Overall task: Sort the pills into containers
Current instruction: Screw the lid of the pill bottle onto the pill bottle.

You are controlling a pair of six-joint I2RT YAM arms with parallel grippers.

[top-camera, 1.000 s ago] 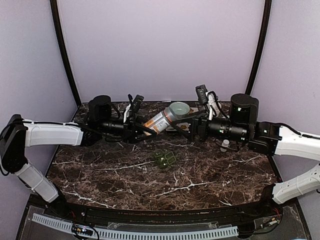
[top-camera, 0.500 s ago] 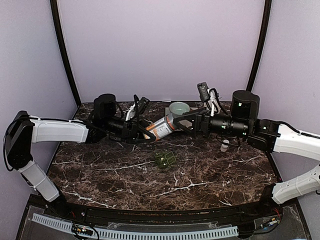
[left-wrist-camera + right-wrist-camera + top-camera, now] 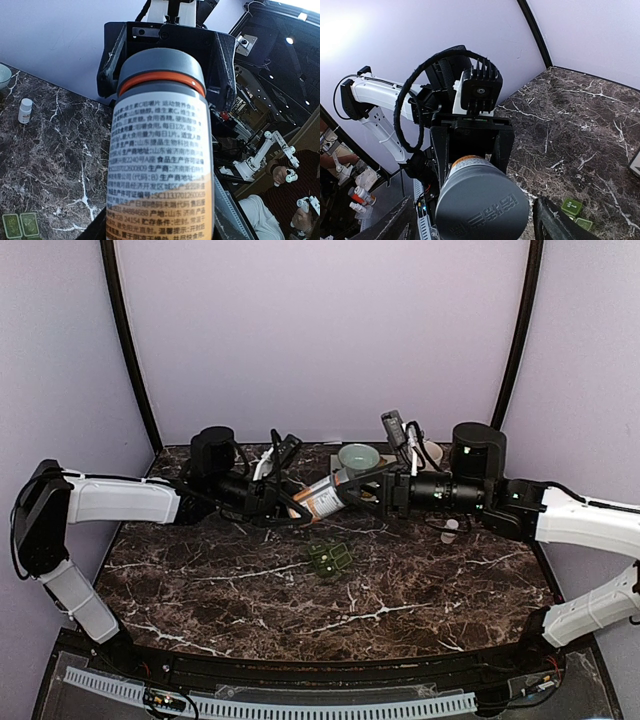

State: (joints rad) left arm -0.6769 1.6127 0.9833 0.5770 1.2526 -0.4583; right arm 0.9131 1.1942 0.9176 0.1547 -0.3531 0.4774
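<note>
Pale lilac walls [image 3: 320, 330]; black curved corner poles [image 3: 128, 350]; dark marble tabletop [image 3: 220, 590], white veins; white perforated strip [image 3: 300, 707] along near edge.

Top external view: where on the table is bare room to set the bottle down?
Bare marble: the near strip between the pill organiser and the table's front edge, and the patch left of the organiser. Crowded: the back middle, where the arms meet at the pill bottle beside the bowl. A small white vial stands farther right.
</note>
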